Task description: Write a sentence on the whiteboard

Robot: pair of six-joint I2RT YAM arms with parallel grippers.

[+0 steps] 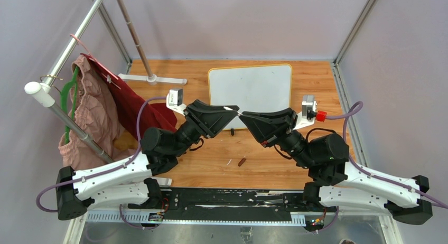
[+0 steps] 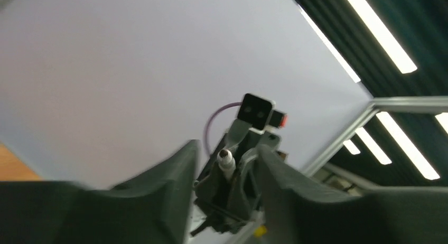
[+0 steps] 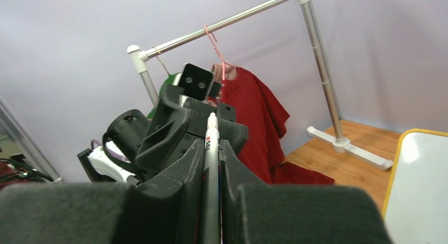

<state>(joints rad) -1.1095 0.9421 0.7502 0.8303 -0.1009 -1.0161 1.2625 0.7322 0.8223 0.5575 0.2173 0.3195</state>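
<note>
Nearest, the two arms rise from the near edge of the bench (image 1: 211,172) and lean in, so that their tools meet nose to nose over its middle. On the bare wood at 6 o'clock from that meeting lie two loose bits: a brown stub (image 1: 242,161) and a white sliver (image 1: 229,161). I cannot tell whether either of them is a cap.

The right tool (image 3: 211,144) is pressed together on the one marker (image 3: 212,125), which pokes toward the left arm. The left tool (image 2: 227,149) stands spread, its fingers either side of the marker's end without touching it. I judge this to be the readying of the pen, with writing not yet begun.

At 12 o'clock from the tools the one whiteboard (image 1: 251,88) lies flat and blank, with no sentence on it. The next move calls for the right arm to tip the marker down and carry it out to the board's upper left.

Farthest, at 10 o'clock, one rack (image 1: 134,38) carries two garments, a pink garment (image 1: 92,117) and a red garment (image 1: 127,104)
</note>
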